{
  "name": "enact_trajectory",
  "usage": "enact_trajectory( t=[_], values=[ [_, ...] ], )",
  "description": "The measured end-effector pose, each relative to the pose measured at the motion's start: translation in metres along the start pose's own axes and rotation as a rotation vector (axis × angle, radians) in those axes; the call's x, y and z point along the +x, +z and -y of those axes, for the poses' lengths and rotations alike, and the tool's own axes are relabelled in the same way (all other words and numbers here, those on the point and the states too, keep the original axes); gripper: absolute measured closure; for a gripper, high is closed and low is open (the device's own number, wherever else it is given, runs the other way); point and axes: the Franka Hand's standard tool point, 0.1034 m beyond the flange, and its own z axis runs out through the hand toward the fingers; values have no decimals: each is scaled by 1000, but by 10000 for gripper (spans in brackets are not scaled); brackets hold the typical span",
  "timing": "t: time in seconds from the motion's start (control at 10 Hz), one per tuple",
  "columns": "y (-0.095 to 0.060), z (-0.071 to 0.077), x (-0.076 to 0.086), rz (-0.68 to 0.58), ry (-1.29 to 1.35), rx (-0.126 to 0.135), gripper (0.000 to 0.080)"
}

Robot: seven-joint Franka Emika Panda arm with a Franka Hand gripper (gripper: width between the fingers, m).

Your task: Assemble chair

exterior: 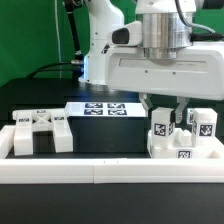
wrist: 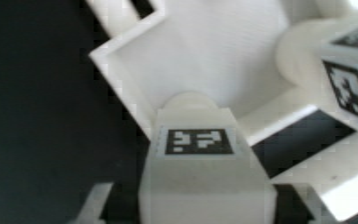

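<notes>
The chair lies in loose white parts. A rounded white chair piece (wrist: 199,165) with a square tag on its top stands between my fingers. My gripper (wrist: 194,203) is shut on it, with a finger (wrist: 101,200) on each side. In the exterior view the gripper (exterior: 172,110) hangs low over the tagged chair blocks (exterior: 168,137) at the exterior view's right, and the held piece is in plain view between the fingers. A flat white chair part (wrist: 194,60) lies just beyond the held piece. A tagged block (wrist: 336,70) stands beside it.
More white chair parts (exterior: 40,131) sit at the exterior view's left. The marker board (exterior: 105,108) lies on the black table in the middle. A long low white border rail (exterior: 100,168) runs along the front. The arm's white body (exterior: 160,65) hangs over the right half.
</notes>
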Motion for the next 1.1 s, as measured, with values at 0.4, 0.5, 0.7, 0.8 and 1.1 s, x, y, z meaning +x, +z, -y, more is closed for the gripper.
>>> enact_trajectory(
  t=[0.4,0.5,0.7,0.8,1.1],
  values=[
    [0,0,2,-28,395,46,509],
    [0,0,2,-24,499,49,509],
    [0,1,2,-23,692,53,509],
    [0,1,2,-21,734,55,509],
    [0,0,3,-12,907,61,509]
  ],
)
